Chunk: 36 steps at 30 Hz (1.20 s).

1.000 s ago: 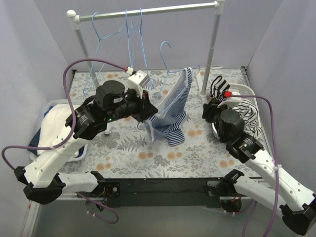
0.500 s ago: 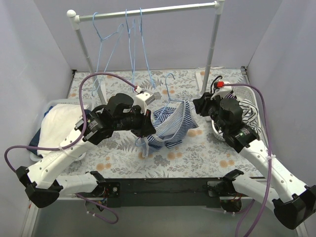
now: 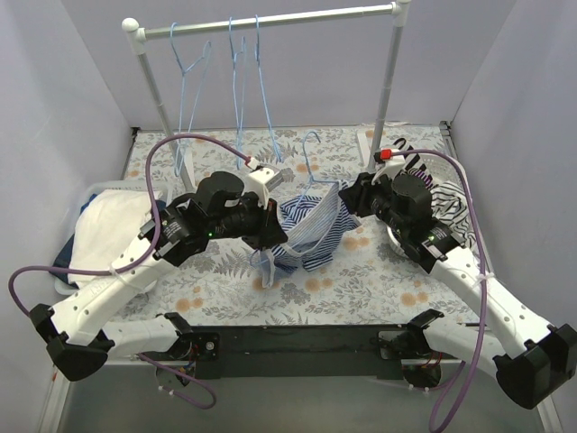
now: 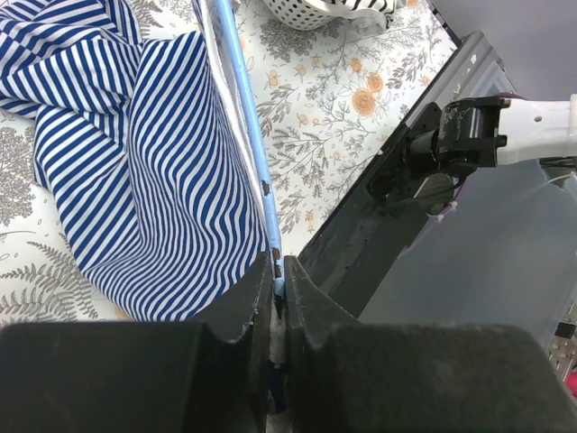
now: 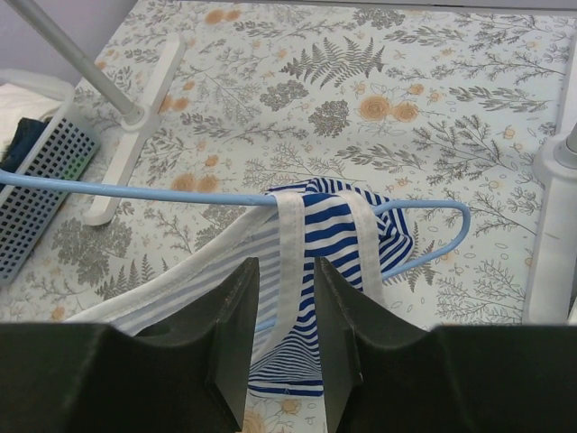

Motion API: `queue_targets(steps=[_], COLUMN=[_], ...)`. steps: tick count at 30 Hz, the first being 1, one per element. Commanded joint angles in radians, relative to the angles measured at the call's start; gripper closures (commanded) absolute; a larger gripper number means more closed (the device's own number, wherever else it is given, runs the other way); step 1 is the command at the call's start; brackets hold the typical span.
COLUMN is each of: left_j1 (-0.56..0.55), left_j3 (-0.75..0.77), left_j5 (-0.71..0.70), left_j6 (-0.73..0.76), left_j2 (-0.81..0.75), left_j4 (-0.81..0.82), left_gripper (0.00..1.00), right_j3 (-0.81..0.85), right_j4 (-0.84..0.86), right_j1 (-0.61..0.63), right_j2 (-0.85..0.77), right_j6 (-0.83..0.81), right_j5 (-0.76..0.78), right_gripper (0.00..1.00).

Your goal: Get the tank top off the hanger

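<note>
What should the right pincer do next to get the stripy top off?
Probably close the right pincer on the white strap of the tank top, then slide it off the blue hanger. The strap sits between its open jaws, looped over the hanger, and the left pincer is clamped on the hanger's wire.

The right hand (image 5: 287, 271) is holding its dark fingers (image 5: 230, 343) apart on either side of a white strap (image 5: 290, 225) of the blue-and-white striped tank top (image 5: 326, 230). The top is draping over a light-blue wire hanger (image 5: 135, 191) above the floral-patterned counter (image 5: 361, 72).
</note>
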Motion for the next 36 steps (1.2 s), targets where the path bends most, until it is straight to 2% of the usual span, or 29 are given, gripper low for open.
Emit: queue_targets(steps=[1,5,9,10,12,14,22,28,36], left_j1=[-0.002,-0.002,-0.002,-0.003,-0.003,-0.002,-0.003,-0.003,-0.002], left_j3=[-0.003,-0.014,-0.018,-0.018,-0.021,-0.027,-0.076,-0.075,-0.038], left_j5=[0.039,0.059,0.073,0.075,0.066,0.058,0.049,0.081,0.064], left_j6=[-0.010,-0.008,-0.003,-0.003,-0.003,-0.008,-0.019,-0.037,-0.036], left_j2=[-0.009,-0.007,-0.007,-0.009,-0.012,-0.015,-0.047,-0.090,-0.182], left_j4=[0.054,0.069,0.074,0.074,0.072,0.063,0.022,0.026,-0.040], left_gripper=[1.00,1.00,1.00,1.00,1.00,1.00,1.00,1.00,1.00], right_j3=[0.009,0.014,0.018,0.026,0.024,0.017,-0.019,-0.034,-0.035], right_j4=[0.039,0.038,0.045,0.045,0.055,0.059,0.049,0.027,0.016], right_j1=[-0.001,-0.001,-0.001,-0.001,0.001,-0.001,-0.031,-0.154,-0.254], right_j2=[0.005,0.039,0.069,0.083,0.085,0.063,-0.040,0.014,0.100], right_j6=[0.008,0.008,-0.008,-0.008,-0.009,-0.009,-0.028,0.012,0.018], right_j5=[-0.035,-0.006,0.076,0.085,0.102,0.122,0.361,0.379,0.344], right_gripper=[0.59,0.59,0.69,0.79,0.86,0.99,0.99,0.99,0.99])
